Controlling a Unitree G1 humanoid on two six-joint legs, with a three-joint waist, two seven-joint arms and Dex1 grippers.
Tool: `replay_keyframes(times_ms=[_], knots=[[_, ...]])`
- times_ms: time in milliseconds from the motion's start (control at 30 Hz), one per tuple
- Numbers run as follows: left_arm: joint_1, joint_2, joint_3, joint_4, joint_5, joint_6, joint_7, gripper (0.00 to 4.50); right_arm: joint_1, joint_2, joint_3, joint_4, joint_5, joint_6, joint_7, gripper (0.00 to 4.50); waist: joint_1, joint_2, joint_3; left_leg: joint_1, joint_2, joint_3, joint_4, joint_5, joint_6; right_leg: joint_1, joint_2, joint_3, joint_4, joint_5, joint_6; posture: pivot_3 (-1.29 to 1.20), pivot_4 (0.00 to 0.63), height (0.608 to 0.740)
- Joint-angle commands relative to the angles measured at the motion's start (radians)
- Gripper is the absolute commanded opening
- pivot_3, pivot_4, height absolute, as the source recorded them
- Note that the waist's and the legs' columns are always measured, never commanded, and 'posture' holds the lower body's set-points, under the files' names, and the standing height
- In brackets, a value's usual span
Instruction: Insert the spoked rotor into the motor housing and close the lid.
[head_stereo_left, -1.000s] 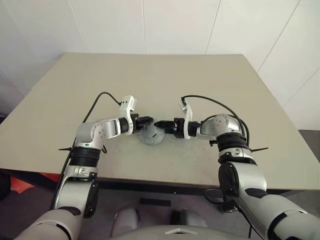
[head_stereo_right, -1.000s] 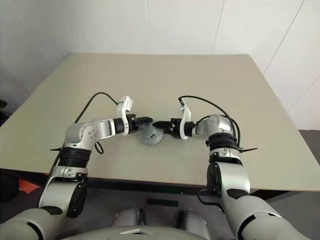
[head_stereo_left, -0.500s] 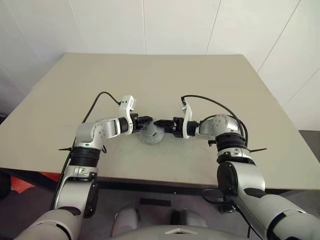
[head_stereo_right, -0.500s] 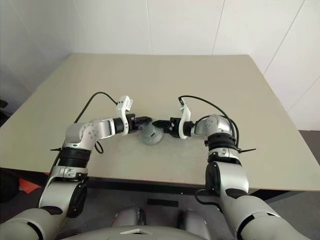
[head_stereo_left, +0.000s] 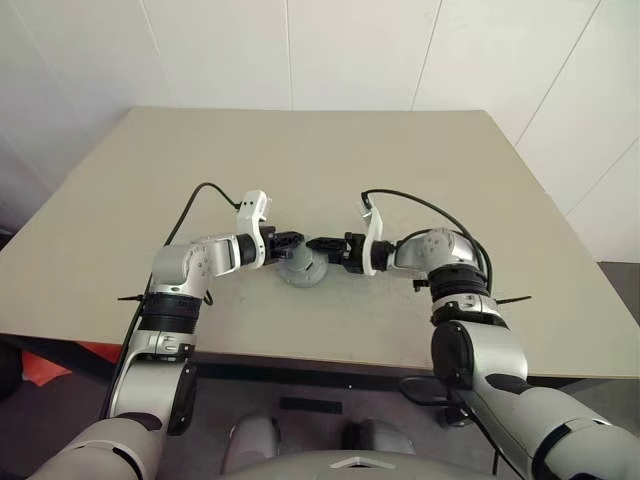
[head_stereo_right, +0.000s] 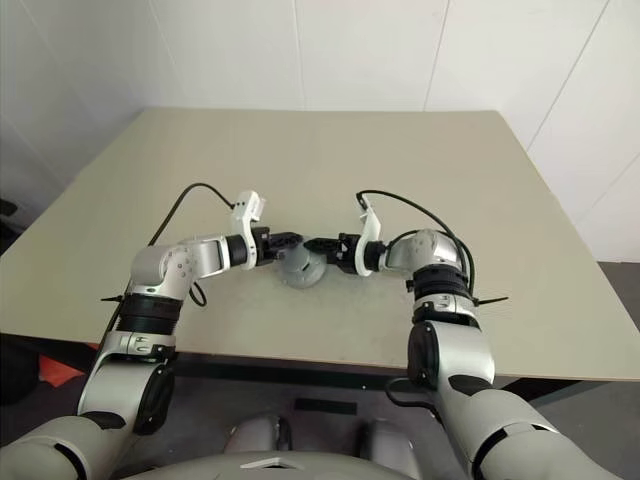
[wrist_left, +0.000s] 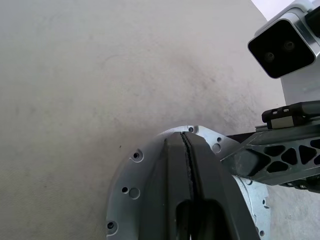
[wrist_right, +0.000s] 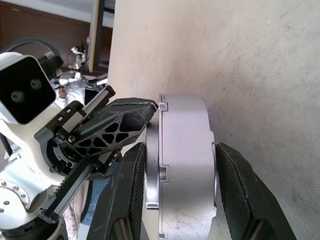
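Right hand (wrist_right: 175, 200) clamping motor housing (wrist_right: 182, 165) edgewise in wrist view, closed left hand (wrist_left: 187, 165) pressing its lid (wrist_left: 135, 185).

Silver arms, black looping cables

left hand (wrist_left: 186, 150): fingers pressed together | right hand (wrist_right: 176, 160): fingers apart | arms: bent inward, hands facing
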Motion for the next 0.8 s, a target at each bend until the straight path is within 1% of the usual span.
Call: replay_keyframes(times_ms=[33, 600, 667, 800], knots=[[0.03, -0.012, -0.042, 0.042, 0.012, 0.036, -0.005, 0.0, -0.074, 0.033, -0.048, -0.016, 0.079, -0.04, -0.013, 2.02, 0.0, 0.0, 0.0, 0.0, 0.0, 0.0, 0.0, 0.0, 0.0, 0.0, 0.0, 0.0, 0.0, 0.0, 0.0, 0.0, 0.0, 0.74], [0.027, -0.009, -0.044, 0.047, 0.021, 0.025, -0.012, 0.0, -0.081, 0.054, -0.108, 0.032, 0.102, -0.09, -0.118, 2.01, 0.001, 0.0, 0.0, 0.0, 0.0, 0.0, 0.0, 0.001, -0.001, -0.001, 0.0, 0.0, 0.003, -0.001, -0.001, 0.0, 0.0, 0.74], [0.028, -0.011, -0.033, 0.047, 0.022, 0.006, -0.009, 0.0, -0.081, 0.051, -0.106, 0.042, 0.097, -0.095, -0.126, 2.01, 0.001, 0.0, 0.0, 0.0, 0.0, 0.0, 0.0, 0.001, -0.001, -0.001, 0.0, 0.0, 0.003, -0.001, -0.001, 0.0, 0.0, 0.74], [0.01, -0.022, 0.044, 0.067, 0.013, -0.077, 0.012, 0.0, -0.084, 0.048, -0.111, 0.057, 0.096, -0.111, -0.141, 2.01, 0.002, 0.0, 0.0, 0.0, 0.0, 0.0, 0.0, 0.001, -0.001, -0.001, 0.0, 0.0, 0.003, -0.001, -0.001, 0.0, 0.0, 0.74]])
